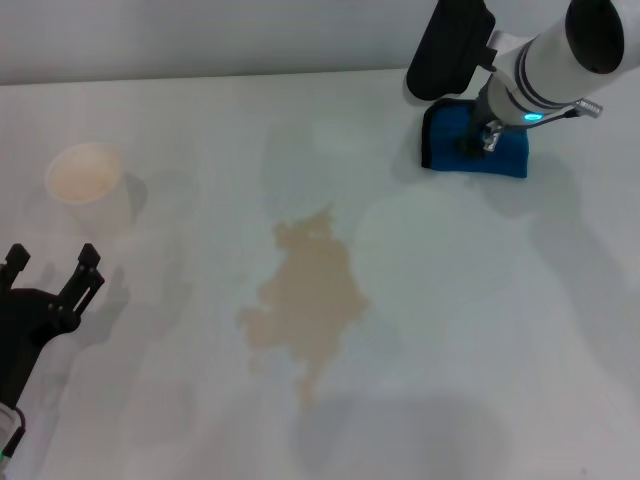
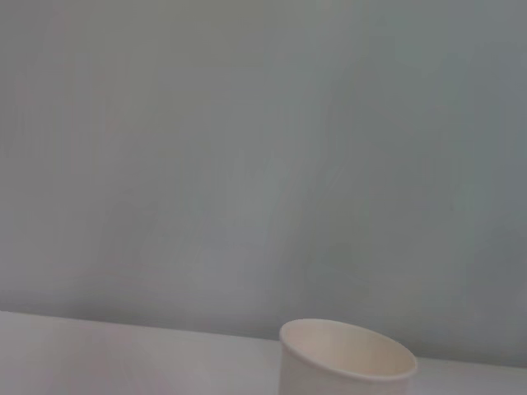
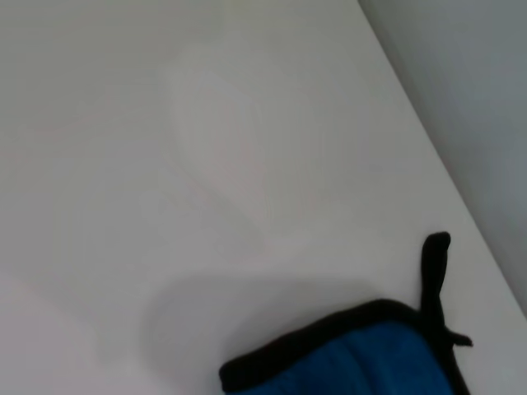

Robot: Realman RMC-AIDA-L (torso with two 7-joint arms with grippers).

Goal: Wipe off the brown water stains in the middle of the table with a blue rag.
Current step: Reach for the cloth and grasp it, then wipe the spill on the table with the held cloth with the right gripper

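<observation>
The brown water stains (image 1: 305,300) spread as a pale tan, ragged puddle in the middle of the white table (image 1: 500,340), with a thin tail toward the near edge. The blue rag (image 1: 505,155) lies folded at the far right, black-edged. My right gripper (image 1: 480,138) is directly over it, low on the cloth, and the arm hides part of it. The right wrist view shows the blue rag (image 3: 370,362) close up with its black loop tab (image 3: 435,271). My left gripper (image 1: 52,262) stays open at the near left, holding nothing.
A white paper cup (image 1: 85,175) stands upright at the far left, ahead of the left gripper; the paper cup (image 2: 346,362) also shows in the left wrist view. The table's far edge runs just behind the rag.
</observation>
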